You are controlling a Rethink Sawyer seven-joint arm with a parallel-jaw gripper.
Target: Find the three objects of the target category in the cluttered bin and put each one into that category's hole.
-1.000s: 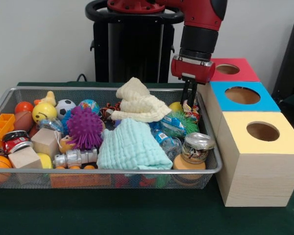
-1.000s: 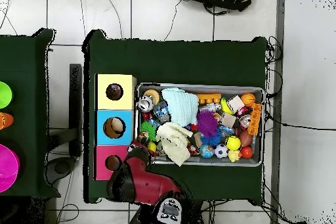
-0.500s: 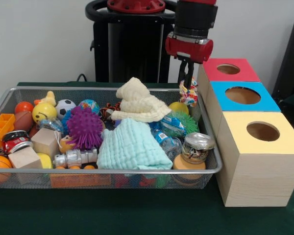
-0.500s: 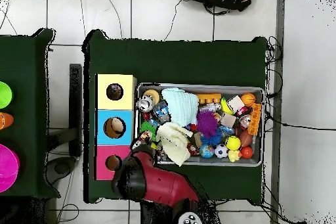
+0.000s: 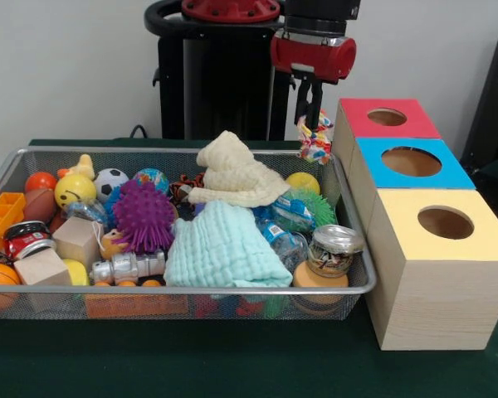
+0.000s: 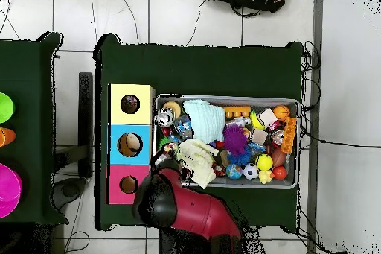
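Gripper [image 5: 309, 112] pinched shut on small multicolored knotted rope toy [image 5: 314, 139], hanging above the bin's [image 5: 232, 292] back corner, just beside the red box [image 5: 380, 124]. Looks light, soft, floppy; top-edge pinch seems marginal, likely to swing or slip.

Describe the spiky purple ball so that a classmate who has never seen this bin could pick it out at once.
Start at the wire mesh bin and look left of the pale green folded cloth in its middle. The purple ball sits there, behind a silver metal toy. It alone is covered in soft purple spikes; the spiky ball beside it is blue.
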